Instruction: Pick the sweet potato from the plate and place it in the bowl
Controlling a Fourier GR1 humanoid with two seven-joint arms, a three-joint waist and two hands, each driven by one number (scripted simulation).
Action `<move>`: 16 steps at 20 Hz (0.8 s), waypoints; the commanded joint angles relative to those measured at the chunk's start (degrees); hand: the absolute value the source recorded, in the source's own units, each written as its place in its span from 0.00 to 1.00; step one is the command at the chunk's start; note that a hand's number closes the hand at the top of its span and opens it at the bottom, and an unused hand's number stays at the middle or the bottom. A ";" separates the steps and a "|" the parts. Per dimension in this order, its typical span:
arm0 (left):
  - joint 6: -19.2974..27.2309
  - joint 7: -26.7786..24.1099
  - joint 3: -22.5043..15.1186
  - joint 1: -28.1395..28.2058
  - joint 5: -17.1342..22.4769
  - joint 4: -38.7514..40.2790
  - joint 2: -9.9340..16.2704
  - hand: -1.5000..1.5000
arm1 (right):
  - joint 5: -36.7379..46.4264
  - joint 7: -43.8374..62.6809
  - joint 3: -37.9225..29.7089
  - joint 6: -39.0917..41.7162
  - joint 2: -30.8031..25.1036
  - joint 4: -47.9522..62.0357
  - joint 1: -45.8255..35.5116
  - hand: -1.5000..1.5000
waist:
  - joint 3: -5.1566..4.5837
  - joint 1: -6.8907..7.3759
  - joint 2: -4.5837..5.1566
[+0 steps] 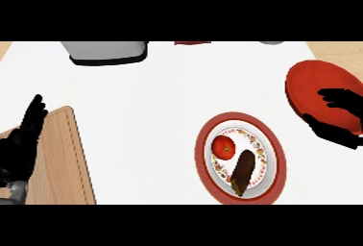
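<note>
The right hand (pixel 339 111) hangs over the near edge of the red bowl (pixel 312 79) at the right side of the counter. Its fingers are spread and lightly bent, and they hold nothing. From this view I cannot tell whether they touch the bowl's rim or hover just above it. The left hand (pixel 24 139) rests at the left edge, fingers straight and together, pointing up over the wooden cutting board (pixel 65 158); it holds nothing too.

One sweet potato (pixel 242 172), dark brown, lies on the one patterned plate (pixel 273 144), which has a red rim. One red tomato (pixel 224 147) sits just beside it on the same plate. At the far edge stands one grey container (pixel 106 50).
</note>
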 commanded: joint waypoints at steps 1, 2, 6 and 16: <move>0.21 0.36 1.38 0.13 2.42 -0.99 -1.42 0.50 | 11.04 10.38 -0.51 -10.61 -2.37 -0.12 6.97 0.00 | 0.21 -2.48 -1.31; 0.16 0.27 2.25 -0.13 2.98 -1.04 -1.24 0.50 | 13.25 11.89 1.61 -11.96 -1.10 -2.51 9.21 0.00 | 0.33 -2.35 -1.46; -0.50 1.11 2.26 -0.62 3.55 -2.12 -1.05 0.50 | 22.79 20.11 8.93 -14.30 0.62 -12.16 14.62 0.00 | 0.53 -1.15 -1.37; -3.89 1.40 2.73 -3.01 5.32 -1.83 -0.87 0.50 | 47.28 54.23 16.31 -6.43 3.63 -37.43 19.19 0.00 | 0.88 2.78 -0.02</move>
